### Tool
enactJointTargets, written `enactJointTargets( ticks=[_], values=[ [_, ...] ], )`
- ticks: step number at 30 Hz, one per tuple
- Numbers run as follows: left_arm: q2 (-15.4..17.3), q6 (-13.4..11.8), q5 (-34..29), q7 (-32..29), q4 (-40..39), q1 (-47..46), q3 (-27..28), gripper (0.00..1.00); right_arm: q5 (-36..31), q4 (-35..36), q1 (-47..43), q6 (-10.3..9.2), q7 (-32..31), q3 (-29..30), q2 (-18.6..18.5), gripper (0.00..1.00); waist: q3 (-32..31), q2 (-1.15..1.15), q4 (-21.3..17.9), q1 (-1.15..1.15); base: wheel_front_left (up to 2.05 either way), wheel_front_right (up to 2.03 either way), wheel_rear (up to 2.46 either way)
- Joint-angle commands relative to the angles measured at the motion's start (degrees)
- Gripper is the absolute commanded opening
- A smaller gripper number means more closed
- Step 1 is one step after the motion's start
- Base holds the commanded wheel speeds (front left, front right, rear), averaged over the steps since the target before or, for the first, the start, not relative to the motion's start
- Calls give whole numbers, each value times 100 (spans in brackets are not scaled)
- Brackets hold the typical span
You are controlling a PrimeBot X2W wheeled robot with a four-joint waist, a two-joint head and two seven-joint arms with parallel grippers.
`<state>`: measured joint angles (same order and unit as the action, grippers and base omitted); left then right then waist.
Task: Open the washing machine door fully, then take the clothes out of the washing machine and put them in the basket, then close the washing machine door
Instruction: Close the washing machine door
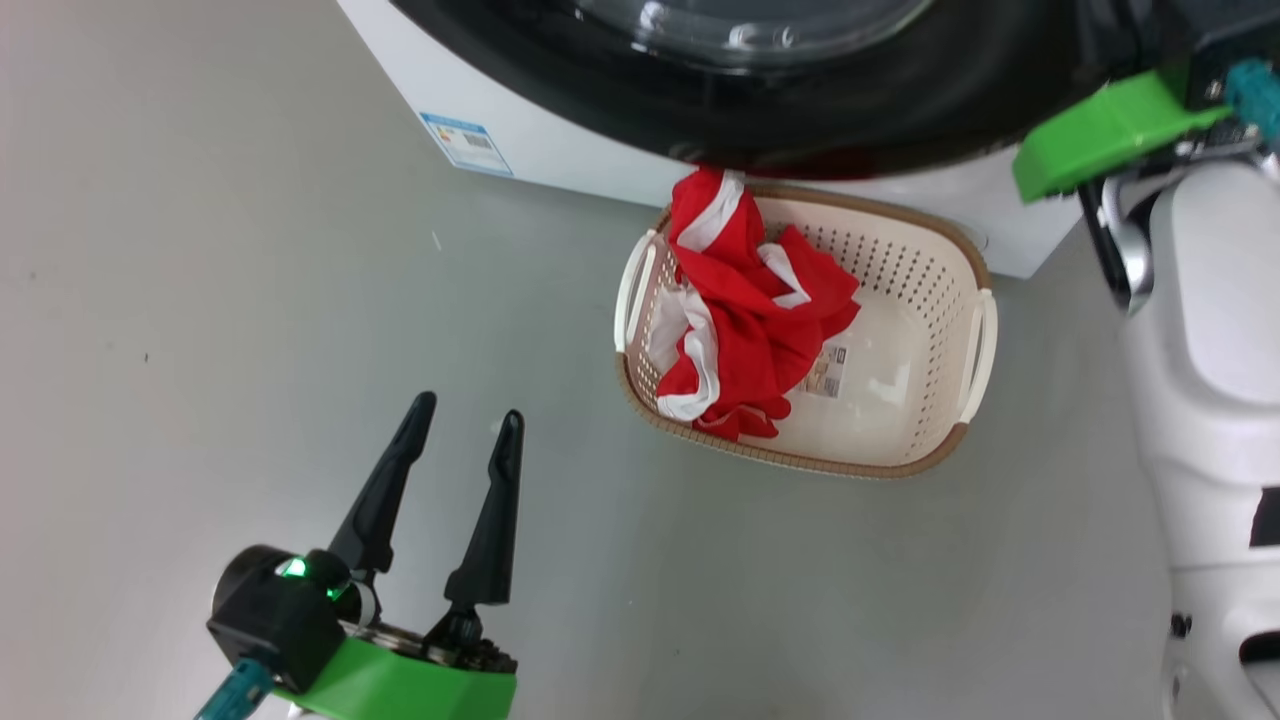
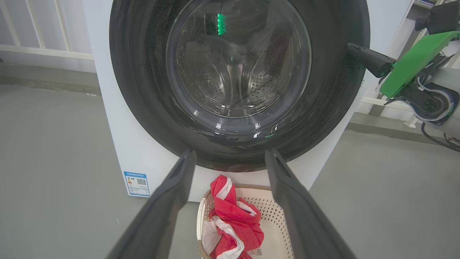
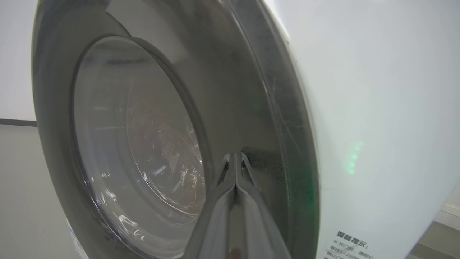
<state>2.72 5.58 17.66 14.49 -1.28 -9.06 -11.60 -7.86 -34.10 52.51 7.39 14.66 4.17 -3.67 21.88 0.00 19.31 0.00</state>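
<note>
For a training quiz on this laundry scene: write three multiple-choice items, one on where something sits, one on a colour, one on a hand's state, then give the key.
1. Where does the cream perforated plastic basket with the brown rim stand?
A) on the grey floor before the white front-loading washing machine
B) on top of it
C) on a chair
2. The crumpled cloth in the basket is:
A) blue and grey
B) red with white bands
C) all black
3. The left hand is:
A) shut on the cloth
B) shut on nothing
C) open and empty
Key: 1 A, it sits on the floor by the machine's front; 2 B, red folds with white bands show; 3 C, its two dark fingers stand apart.
</note>
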Motion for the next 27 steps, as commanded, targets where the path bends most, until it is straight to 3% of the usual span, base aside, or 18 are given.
enactJointTargets(
  ticks=[1, 10, 22, 23, 24, 27],
  values=[
    [42, 46, 29, 51, -79, -145, 137, 100, -101, 78, 327, 10, 34, -61, 66, 0, 177, 0, -11, 0, 0, 0, 0],
    [23, 111, 84, 51, 7, -311, 133, 100, -330, -35, 902, 10, 34, -54, 54, 0, 379, 0, -29, 0, 0, 0, 0],
    [17, 46, 174, 51, -3, -336, 328, 100, 38, 179, 541, 10, 34, -244, 77, 0, 155, 0, -251, 0, 0, 0, 0],
    [17, 27, 202, 51, -20, -336, 346, 100, 131, 234, 470, 10, 34, -307, 77, 55, 122, 0, -289, 0, 0, 0, 0],
    [17, 9, 225, 51, -37, -333, 364, 100, 242, 280, 385, 10, 34, -388, 78, 98, 85, 0, -332, 0, 0, 0, 0],
    [17, -32, 186, 51, -64, -321, 413, 100, 499, 443, 100, 10, 34, -593, 78, 100, -38, 0, -479, 0, 0, 0, 0]
  ],
)
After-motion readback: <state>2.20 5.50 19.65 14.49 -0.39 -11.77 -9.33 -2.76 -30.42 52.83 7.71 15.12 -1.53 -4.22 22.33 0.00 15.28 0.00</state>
